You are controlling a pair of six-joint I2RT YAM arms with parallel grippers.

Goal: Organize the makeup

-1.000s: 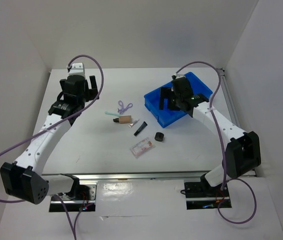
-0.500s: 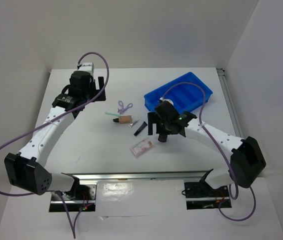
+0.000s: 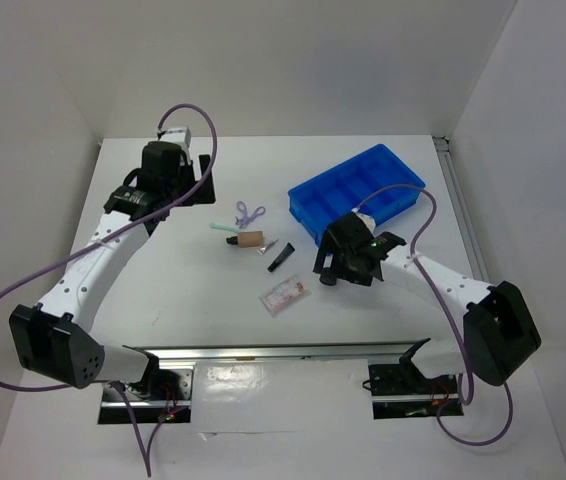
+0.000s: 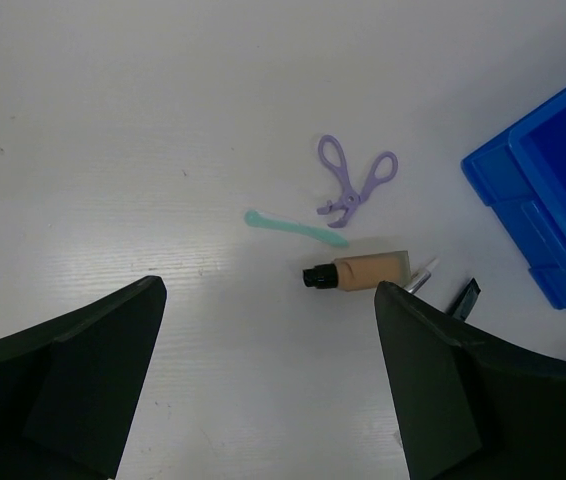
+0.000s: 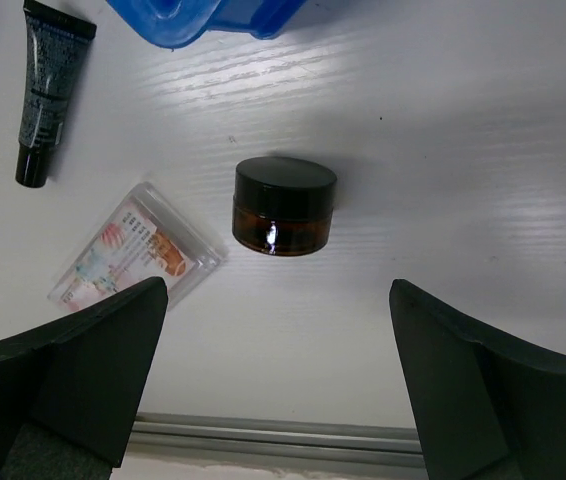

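Observation:
The makeup lies on the white table. A round black pot [image 5: 284, 205] sits just ahead of my right gripper [image 5: 278, 390], which is open and empty and hangs low over the table [image 3: 338, 272]. Left of the pot are a clear pinkish packet [image 5: 138, 255] [image 3: 283, 295] and a slim black tube [image 5: 51, 90] [image 3: 281, 257]. My left gripper [image 4: 268, 400] [image 3: 195, 182] is open and empty, well back from a tan cylinder with a black end [image 4: 363, 271] [image 3: 251, 240], a mint-green stick [image 4: 293, 228] and a purple looped piece [image 4: 353, 180] [image 3: 250, 212].
A blue plastic bin [image 3: 358, 190] with several compartments stands at the back right, its corner [image 5: 213, 15] just beyond the pot. White walls close in the table on three sides. A metal rail [image 3: 283, 352] runs along the near edge.
My right arm has swung from over the blue bin down and forward to hang by the black pot. My left arm has shifted a little towards the middle.

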